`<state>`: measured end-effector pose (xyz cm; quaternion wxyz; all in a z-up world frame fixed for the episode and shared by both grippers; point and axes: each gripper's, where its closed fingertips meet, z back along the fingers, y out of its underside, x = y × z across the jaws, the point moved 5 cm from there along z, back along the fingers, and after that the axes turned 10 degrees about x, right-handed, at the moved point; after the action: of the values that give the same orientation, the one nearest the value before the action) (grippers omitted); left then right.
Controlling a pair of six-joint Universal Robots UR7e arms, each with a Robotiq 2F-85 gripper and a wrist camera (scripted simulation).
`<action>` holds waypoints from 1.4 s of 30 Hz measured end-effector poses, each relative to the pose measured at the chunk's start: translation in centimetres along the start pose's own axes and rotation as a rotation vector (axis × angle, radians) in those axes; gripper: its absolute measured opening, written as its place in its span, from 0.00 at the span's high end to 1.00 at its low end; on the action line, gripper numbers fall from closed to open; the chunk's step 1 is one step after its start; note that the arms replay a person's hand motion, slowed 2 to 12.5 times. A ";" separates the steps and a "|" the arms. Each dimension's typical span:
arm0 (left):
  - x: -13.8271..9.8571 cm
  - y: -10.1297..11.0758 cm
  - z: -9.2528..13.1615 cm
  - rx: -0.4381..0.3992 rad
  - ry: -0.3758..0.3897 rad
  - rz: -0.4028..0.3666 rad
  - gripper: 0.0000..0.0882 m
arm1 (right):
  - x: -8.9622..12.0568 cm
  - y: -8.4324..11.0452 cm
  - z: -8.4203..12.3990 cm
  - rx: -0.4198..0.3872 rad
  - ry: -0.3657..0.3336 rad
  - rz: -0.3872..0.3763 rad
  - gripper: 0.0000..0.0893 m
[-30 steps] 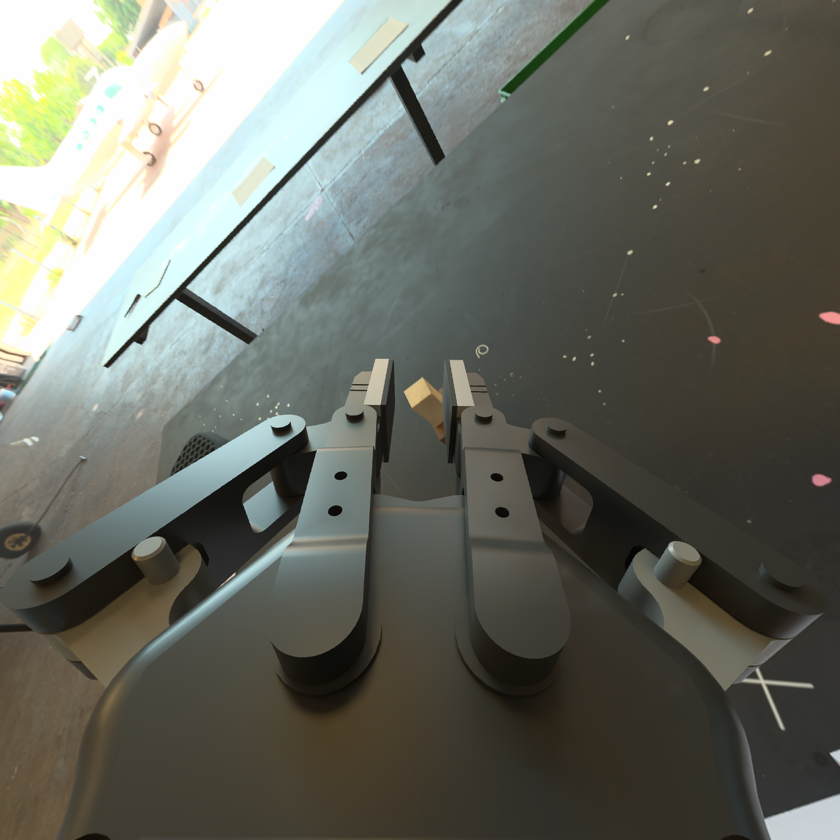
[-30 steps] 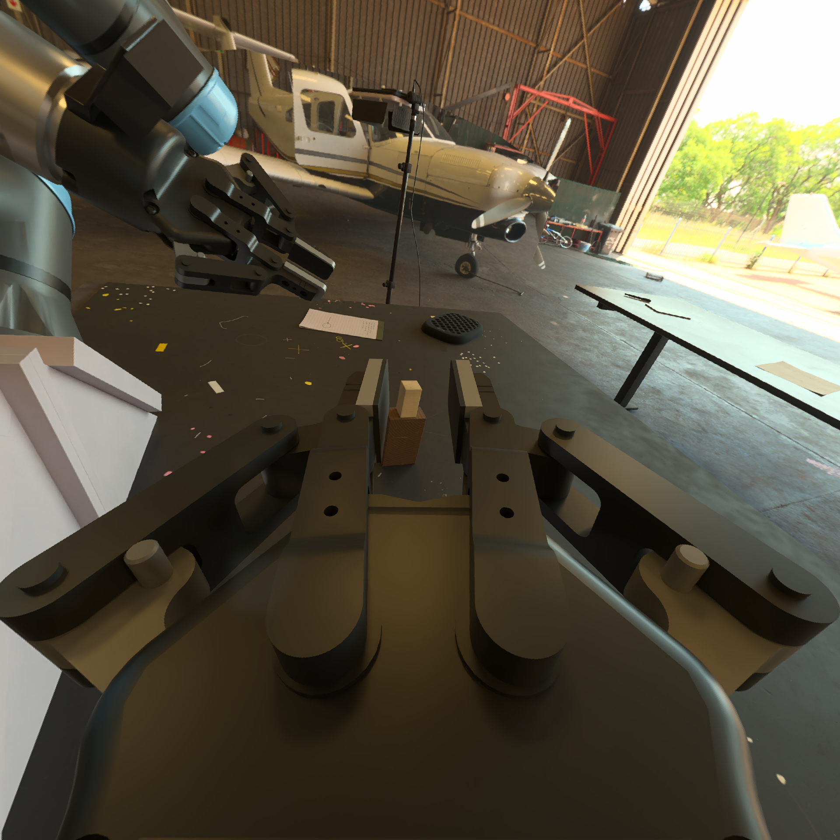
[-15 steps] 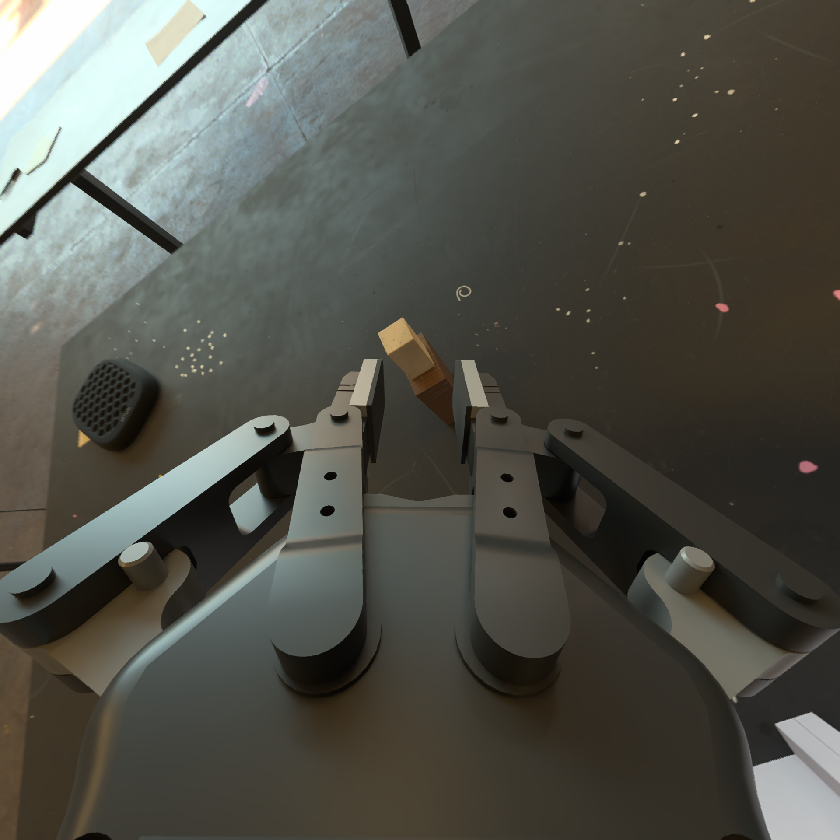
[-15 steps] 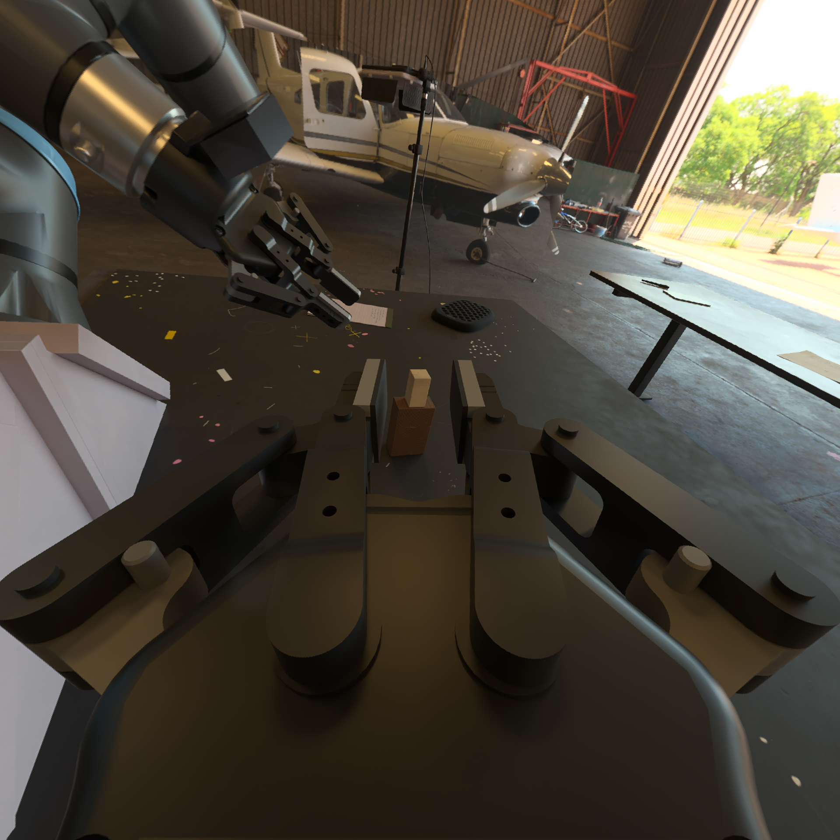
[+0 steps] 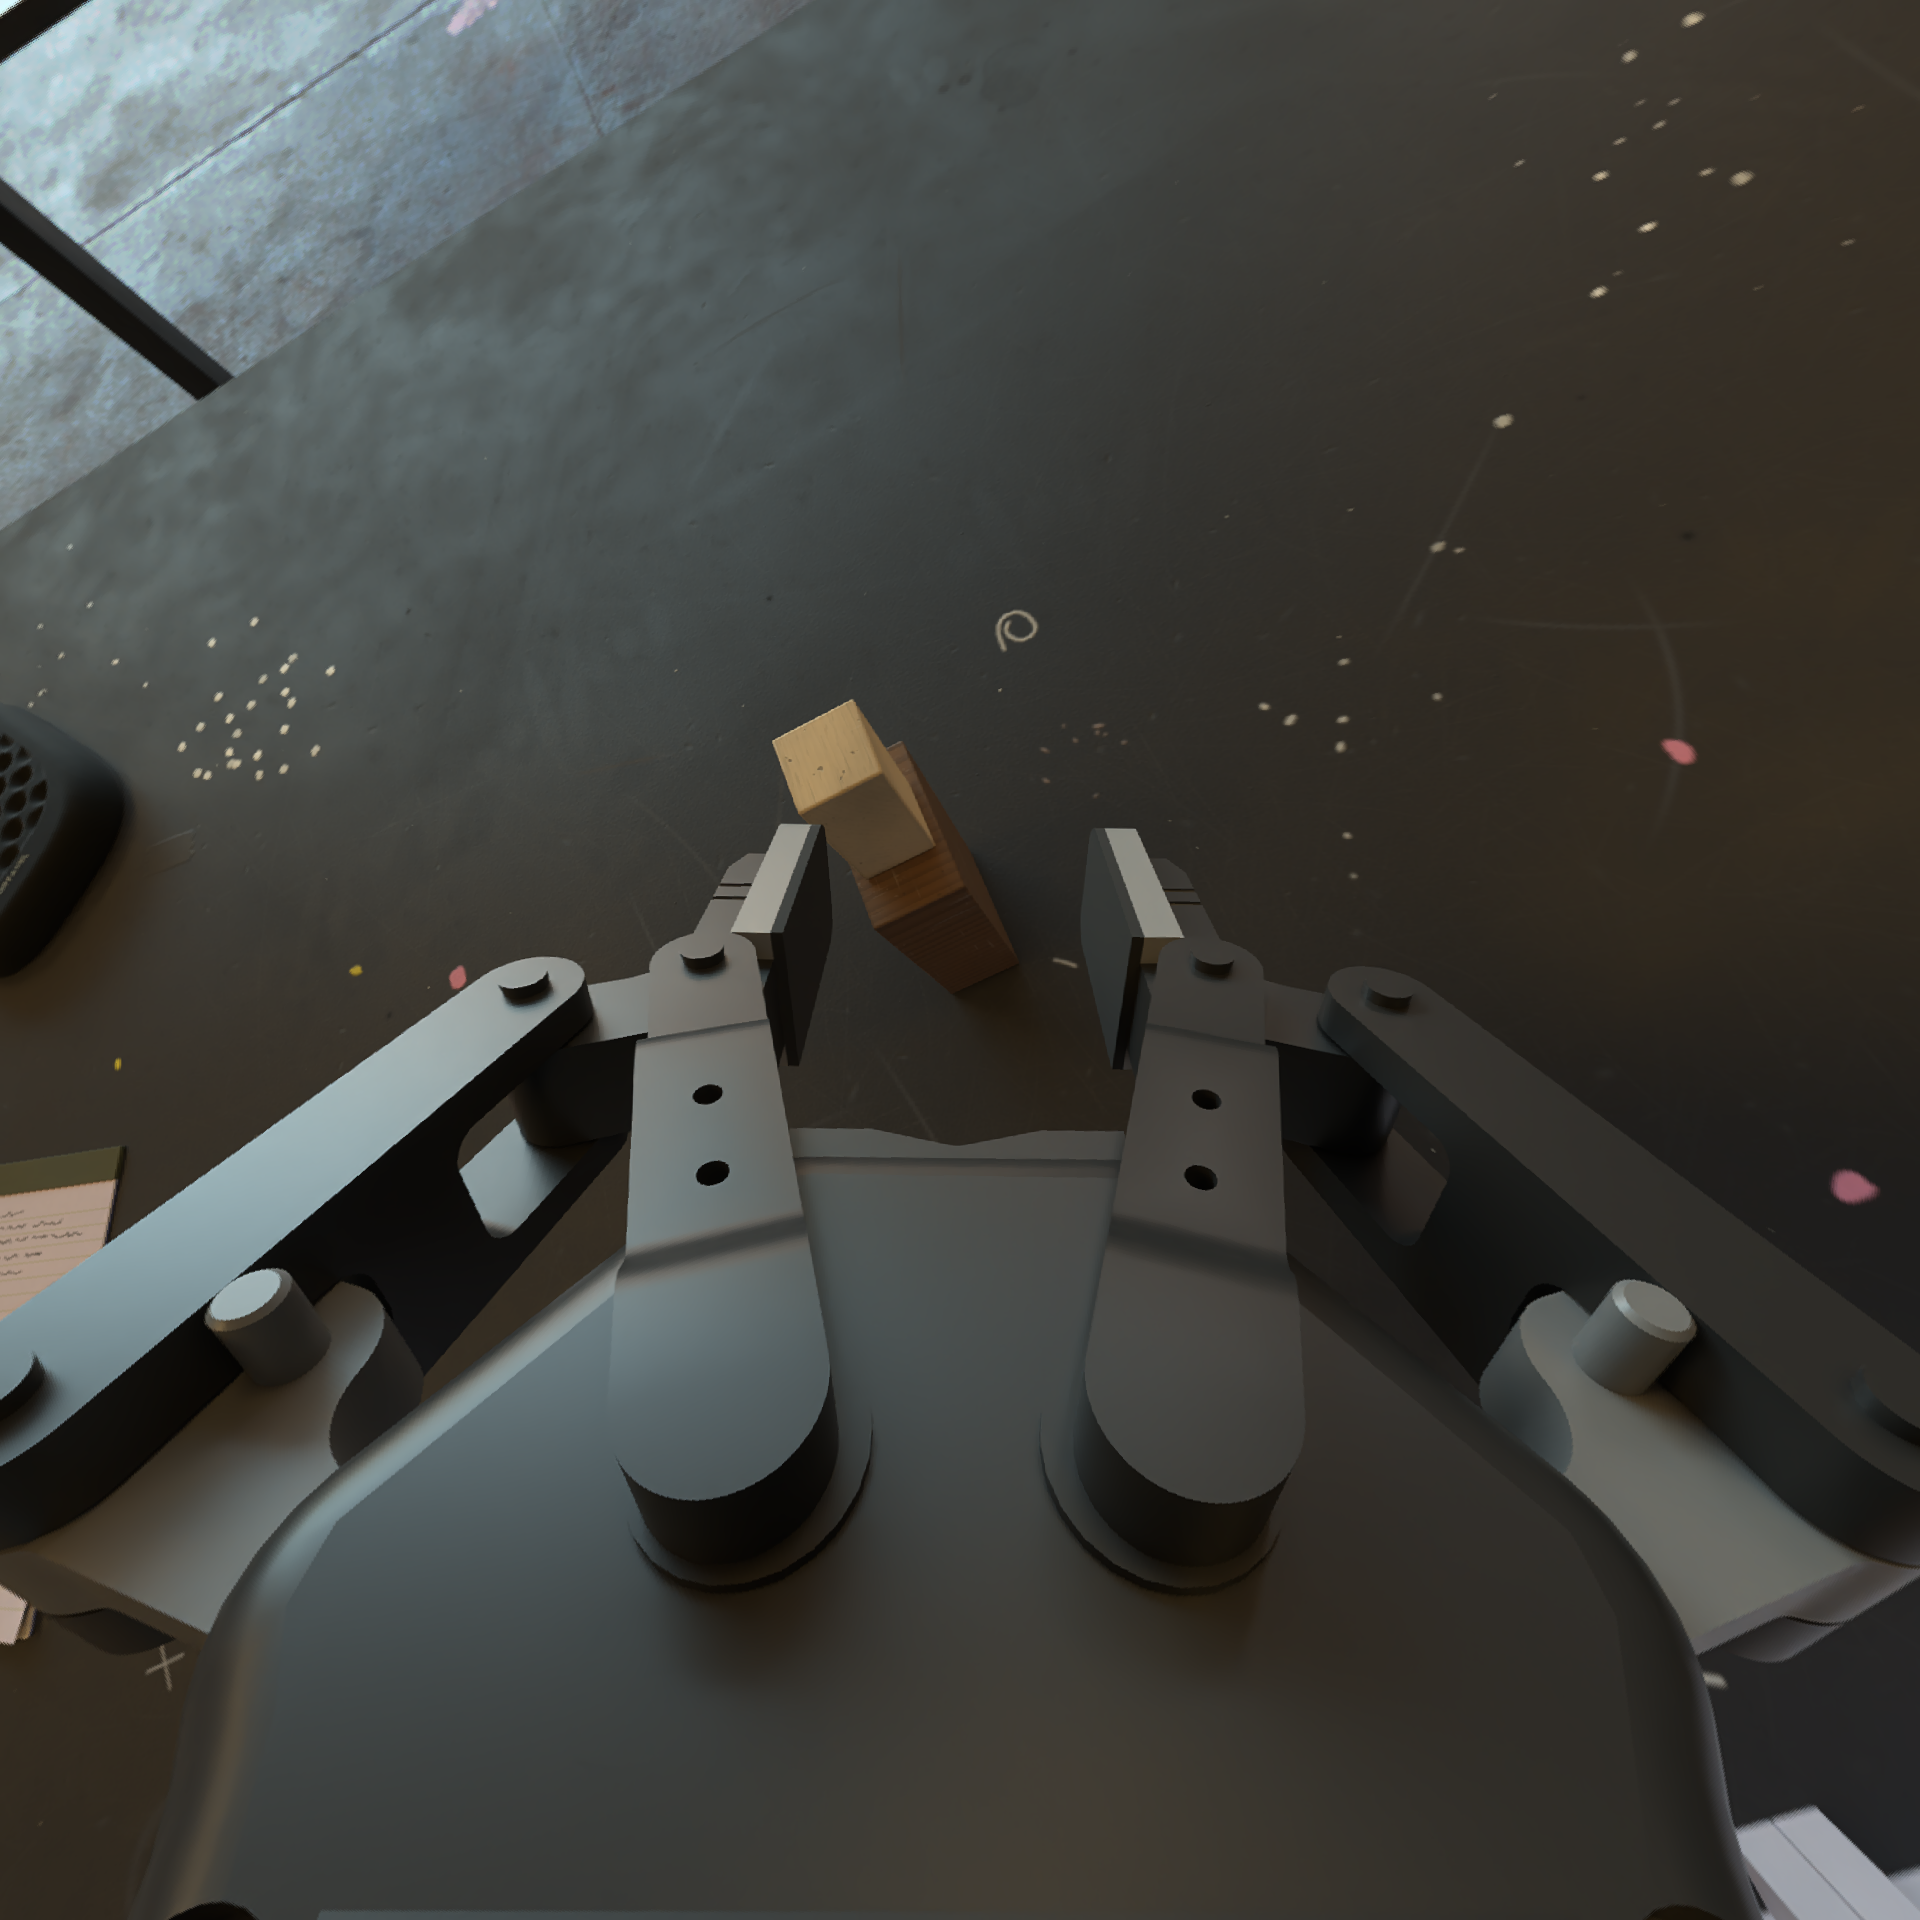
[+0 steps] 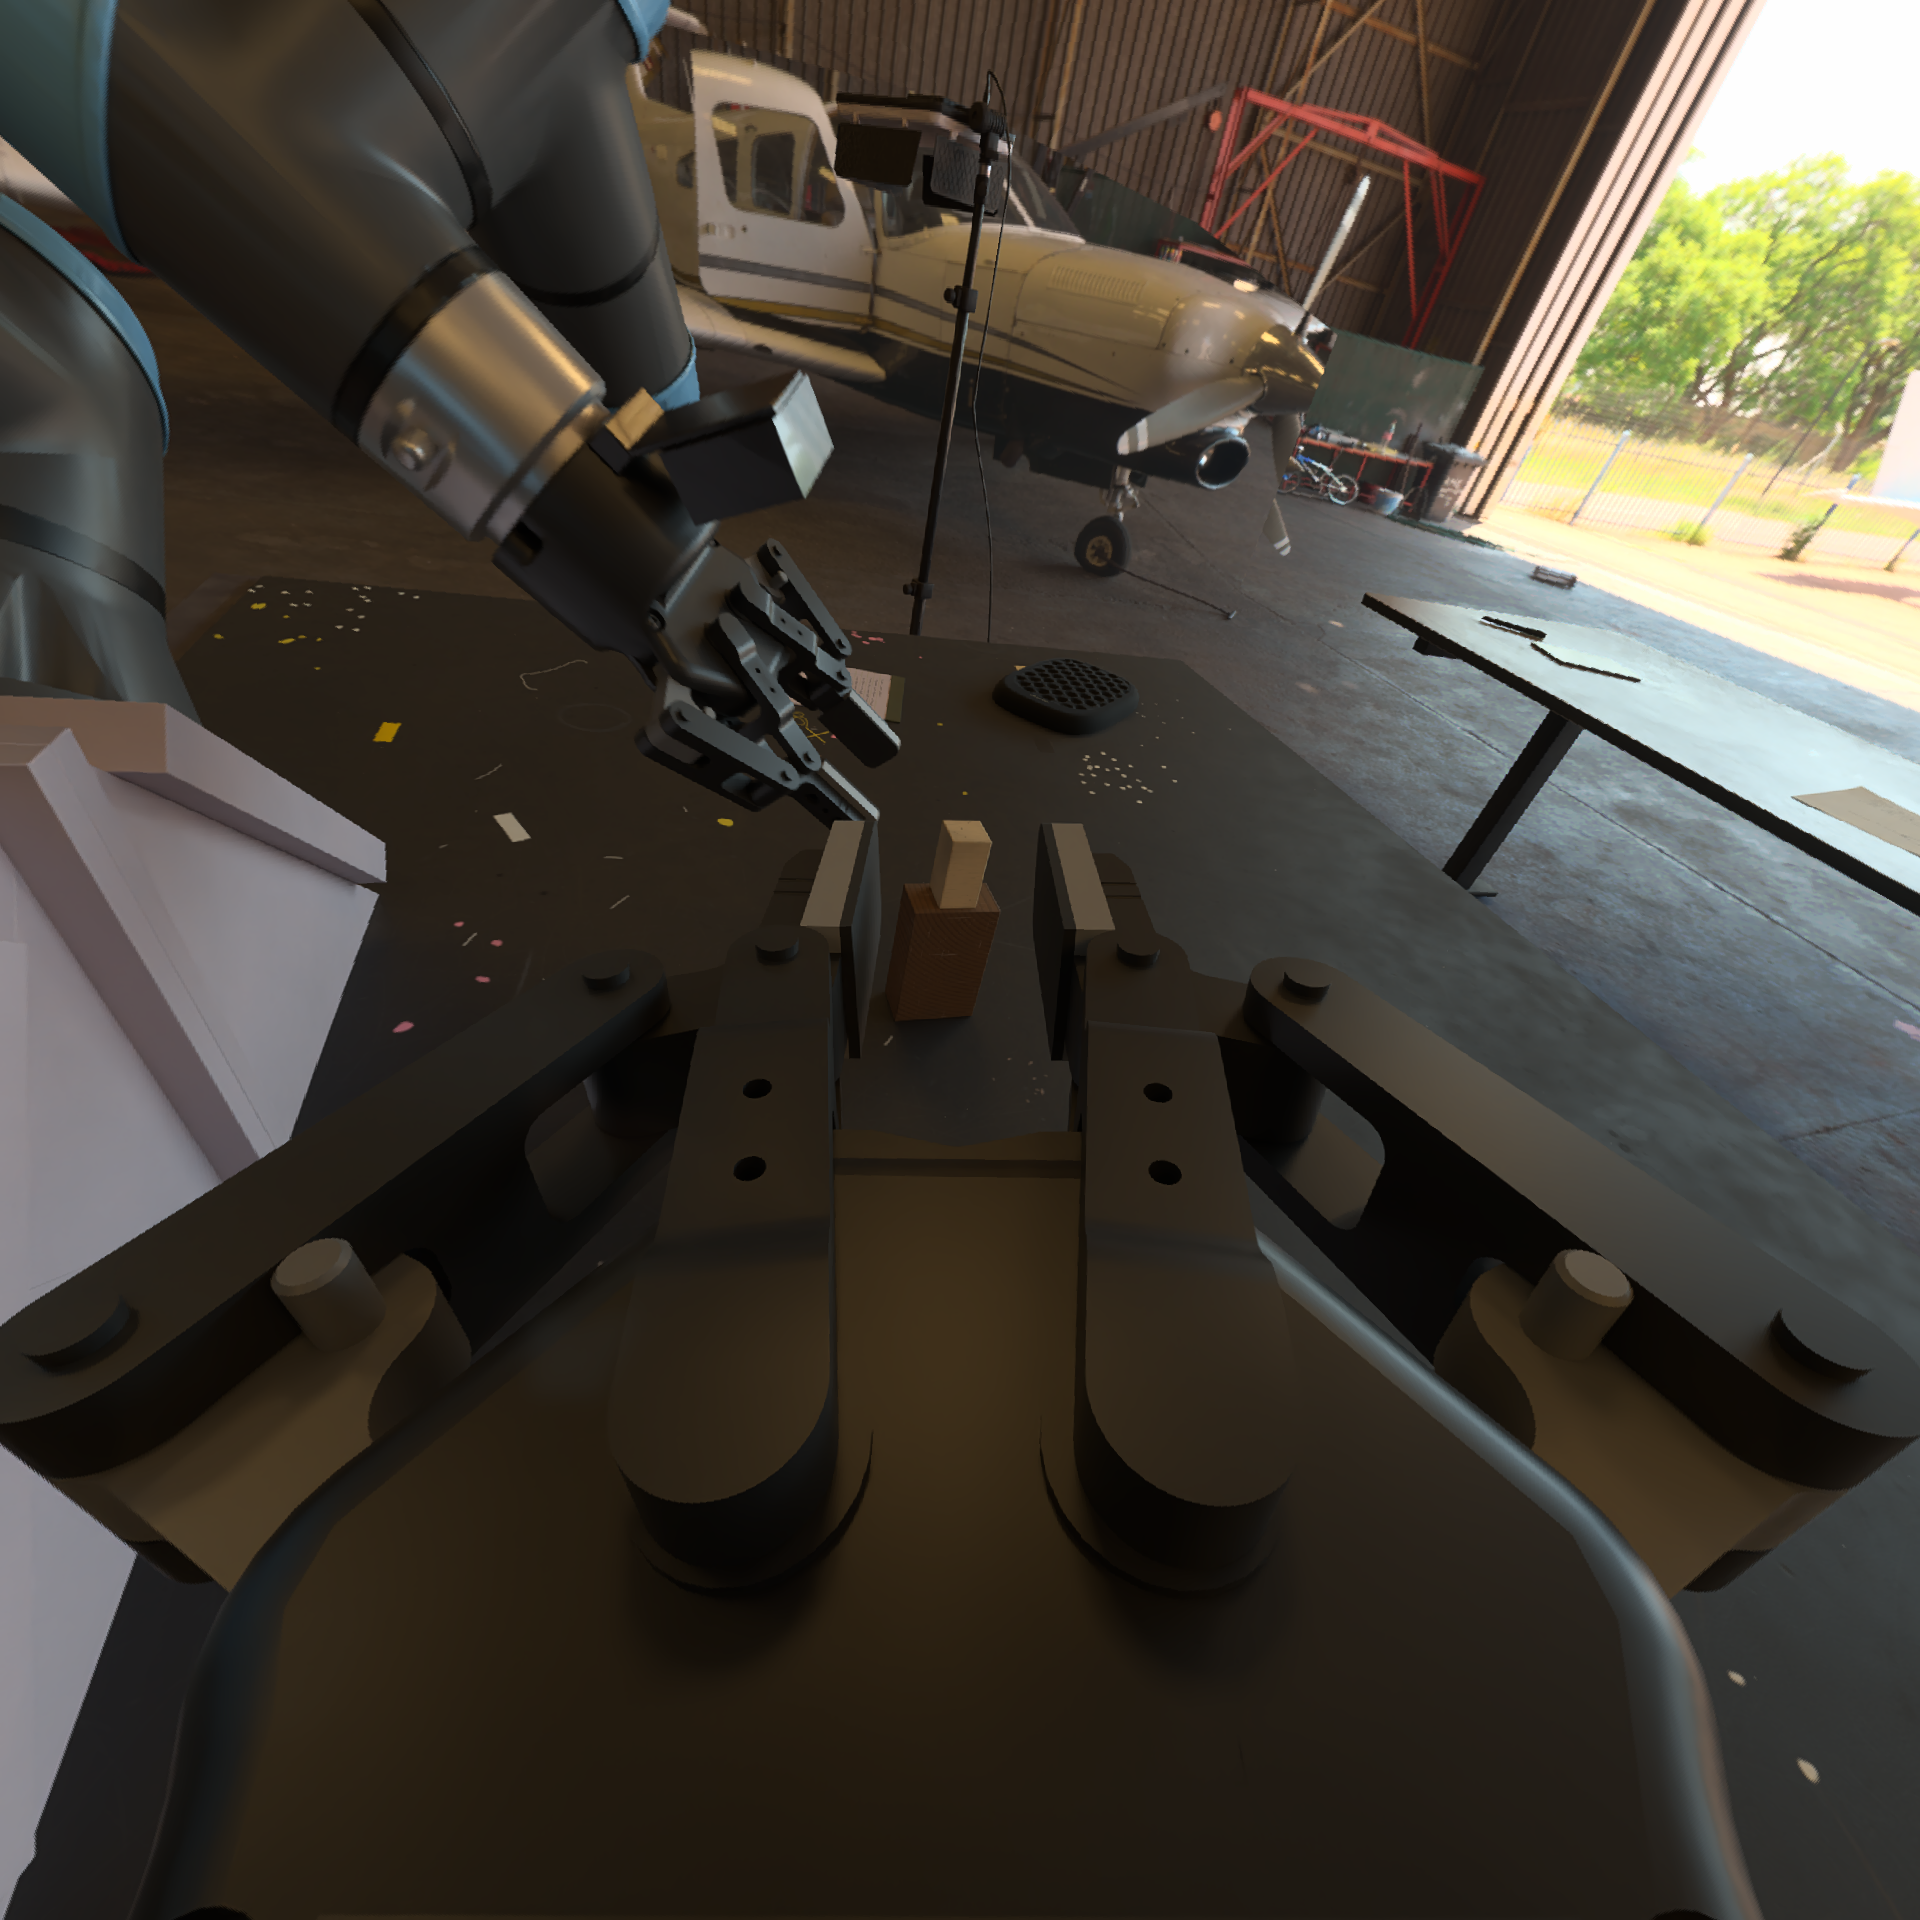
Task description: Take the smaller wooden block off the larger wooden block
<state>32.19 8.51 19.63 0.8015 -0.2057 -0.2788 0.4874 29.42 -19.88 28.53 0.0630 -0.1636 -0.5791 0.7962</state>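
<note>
A small pale wooden block [image 5: 857, 784] [image 6: 958, 860] stands on top of a larger brown wooden block [image 5: 940, 920] [image 6: 938, 961] on the dark table. My left gripper [image 5: 951, 904] is open and hovers above the stack, looking down on it; it holds nothing. It also shows in the right wrist view [image 6: 805, 748], up and to the left of the blocks. My right gripper [image 6: 951, 914] is open and empty, low over the table, with the stack seen between its fingers a little ahead.
A black perforated pad [image 6: 1065, 694] [image 5: 47, 831] lies farther back on the table [image 6: 1247, 883]. A paper note [image 5: 47, 1226] lies near it. A white box [image 6: 156, 935] stands at the left. A second table [image 6: 1662, 727] stands beyond the table's edge.
My left gripper has come down and forward over the stack, tilting to look more steeply down, and its fingers have spread wider. My right gripper has barely moved. The blocks have stayed stacked.
</note>
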 end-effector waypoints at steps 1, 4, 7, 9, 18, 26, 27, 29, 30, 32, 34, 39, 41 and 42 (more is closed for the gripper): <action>0.1 0.0 -0.4 0.006 -0.009 0.005 0.49 | 0.0 0.0 0.0 0.000 -0.001 0.000 0.69; 0.4 0.0 -1.7 0.018 -0.037 0.023 0.46 | 0.1 0.0 -0.1 -0.002 -0.005 -0.001 0.69; 0.6 0.0 -2.8 0.026 -0.050 0.043 0.46 | 0.1 0.0 -0.1 -0.003 -0.009 -0.002 0.69; 0.5 0.0 -3.4 0.033 -0.044 0.057 0.45 | 0.1 0.0 -0.1 -0.003 -0.010 -0.003 0.69; 0.4 0.6 -5.7 0.086 -0.024 0.135 0.43 | 0.1 -0.1 -0.1 -0.003 -0.009 -0.001 0.69; 0.4 0.4 -6.5 0.073 -0.039 0.200 0.48 | 0.0 -0.1 -0.1 -0.006 -0.005 -0.001 0.69; 0.4 0.4 -6.6 0.074 -0.045 0.206 0.49 | -0.1 -0.1 -0.1 -0.007 -0.005 -0.002 0.69; 0.6 0.4 -6.7 0.075 -0.058 0.217 0.52 | -0.1 0.0 -0.1 -0.008 -0.005 -0.004 0.69; 0.6 0.4 -6.7 0.076 -0.063 0.220 0.52 | -0.1 0.0 -0.1 -0.008 -0.005 -0.004 0.69; 0.7 0.4 -6.8 0.078 -0.071 0.229 0.54 | -0.1 0.0 0.0 -0.008 -0.005 -0.006 0.68; 0.8 0.4 -6.8 0.081 -0.072 0.239 0.55 | -0.2 0.0 0.0 -0.008 -0.005 -0.006 0.68; 0.7 0.5 -6.8 0.081 -0.053 0.258 0.64 | -0.2 0.0 0.0 -0.006 -0.004 -0.006 0.68; 0.5 0.5 -6.7 0.077 -0.047 0.253 0.74 | -0.2 0.0 0.0 -0.006 -0.003 -0.005 0.68; 0.6 0.5 -6.7 0.077 -0.052 0.251 0.76 | -0.2 0.0 0.0 -0.006 -0.003 -0.005 0.68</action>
<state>36.40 8.83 14.39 0.7341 -0.1953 -0.2524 0.5994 29.59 -19.91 28.54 0.0637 -0.1611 -0.5819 0.7946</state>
